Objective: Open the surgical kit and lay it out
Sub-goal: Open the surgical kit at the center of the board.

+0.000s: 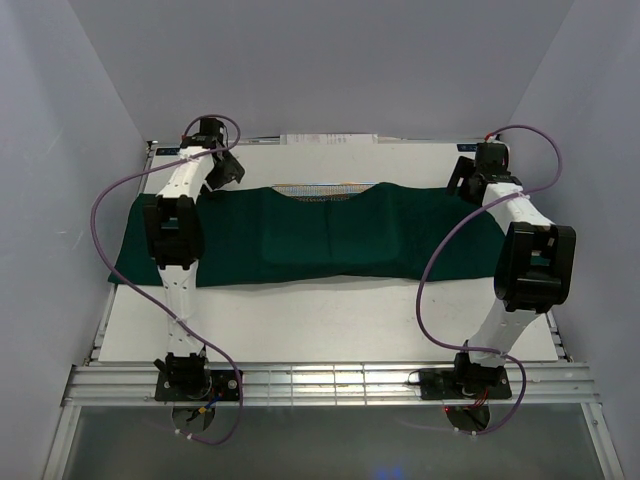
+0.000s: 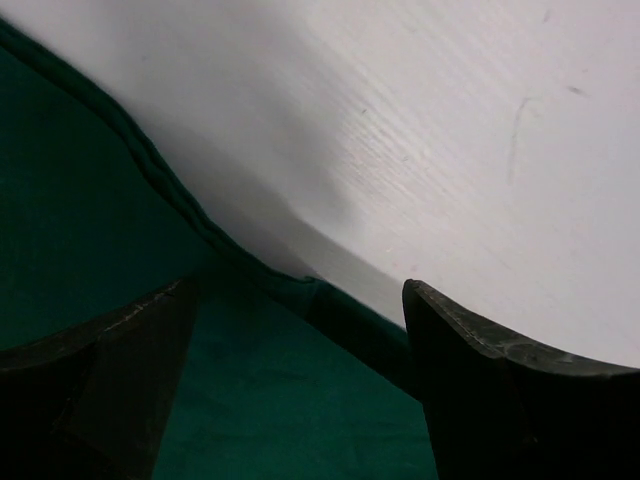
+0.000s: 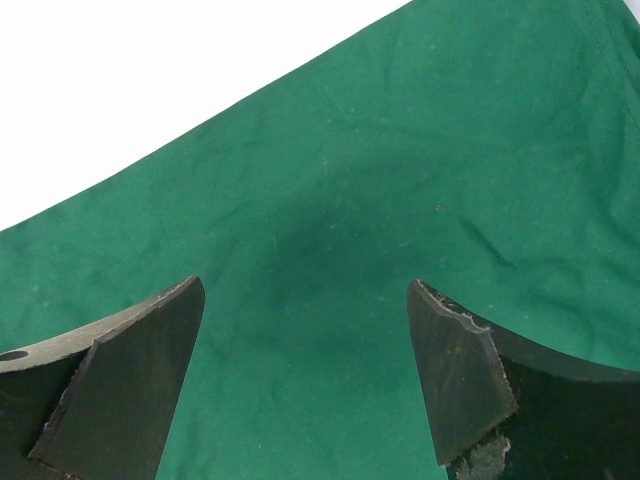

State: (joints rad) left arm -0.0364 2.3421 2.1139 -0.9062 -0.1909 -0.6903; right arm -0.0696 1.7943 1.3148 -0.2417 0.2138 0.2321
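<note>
The dark green cloth wrap lies spread wide across the white table, covering a rectangular bulge at its middle. A strip of the silver wire-mesh tray shows at the cloth's far edge. My left gripper is open, low over the cloth's far left corner; in the left wrist view the cloth lies between its fingers with its hem running along the table. My right gripper is open over the far right part of the cloth. The scissors, tweezers and packets are hidden.
A white sheet or pad lies behind the tray at the table's back edge. Grey walls enclose the table on three sides. Purple cables loop from both arms. Bare white table shows in front of the cloth.
</note>
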